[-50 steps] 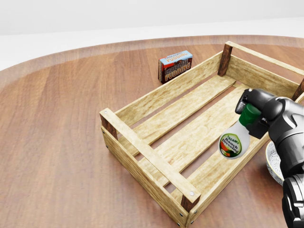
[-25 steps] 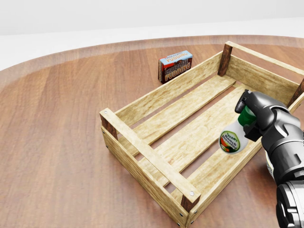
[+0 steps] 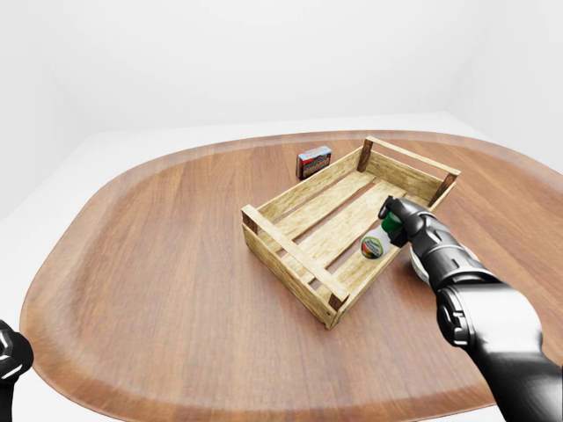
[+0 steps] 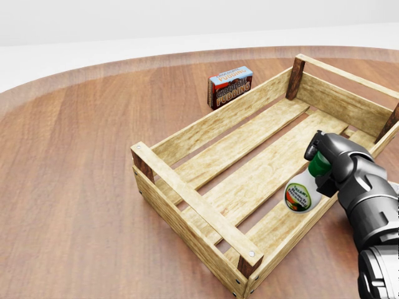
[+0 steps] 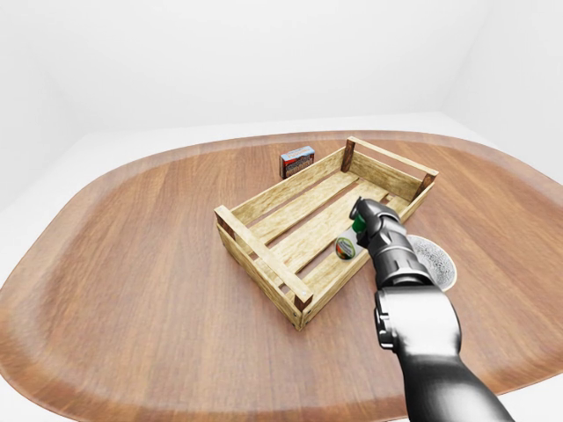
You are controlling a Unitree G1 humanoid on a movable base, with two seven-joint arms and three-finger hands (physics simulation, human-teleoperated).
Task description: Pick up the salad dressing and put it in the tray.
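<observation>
The right hand (image 4: 336, 163) grips the salad dressing bottle (image 4: 303, 192) by its green cap, fingers closed. It hangs over the crate (image 4: 187, 134) at its 4 o'clock side. Best lowered onto the slats before releasing.

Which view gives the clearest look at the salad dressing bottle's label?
The head view: the salad dressing is large there, its round label facing the camera, with the right hand closed on its green cap over the tray. The left-eye and right-eye views show the bottle only as a small spot, with the label unreadable.
</observation>
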